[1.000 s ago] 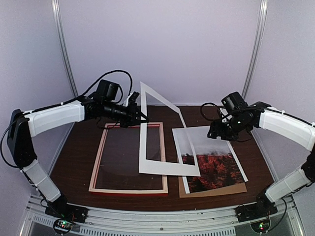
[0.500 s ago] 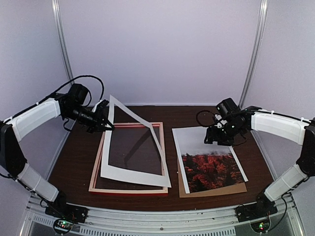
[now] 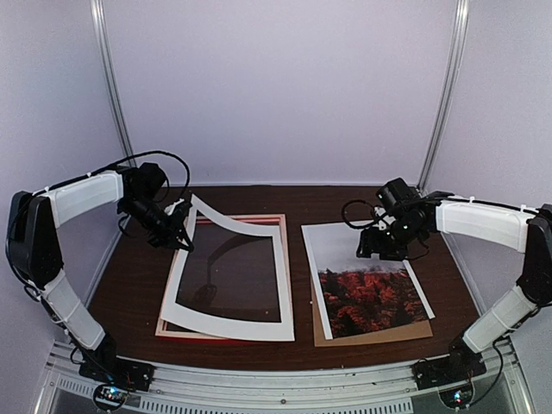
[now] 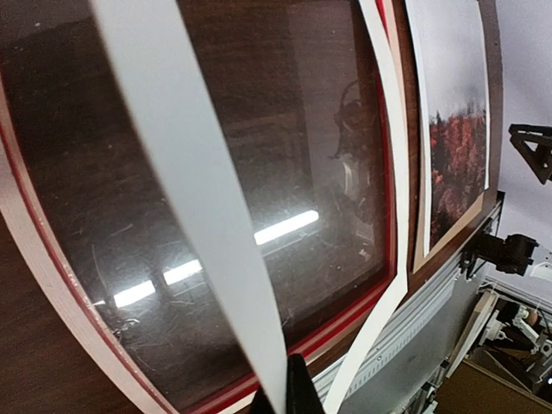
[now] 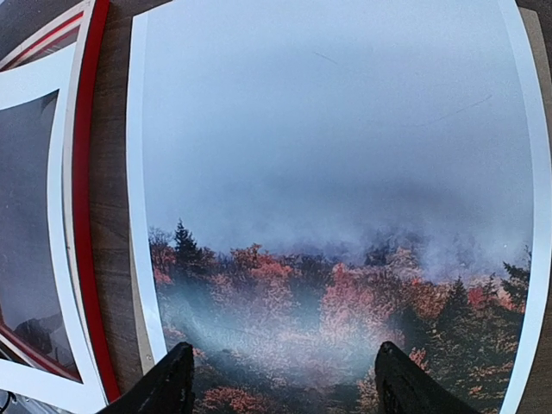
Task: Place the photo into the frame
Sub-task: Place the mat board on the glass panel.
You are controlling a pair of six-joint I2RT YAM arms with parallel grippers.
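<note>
One bowed thin white mat (image 3: 228,325) over red frame (image 5: 84,216); photo (image 3: 366,280) flat, rect.

Curled white mat (image 3: 228,325), brown backing board (image 3: 379,334)

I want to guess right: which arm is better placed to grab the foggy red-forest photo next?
Right. The right gripper hovers open over the white-bordered paper photo; the left gripper is shut on the white card mat above the red rectangular frame.
</note>
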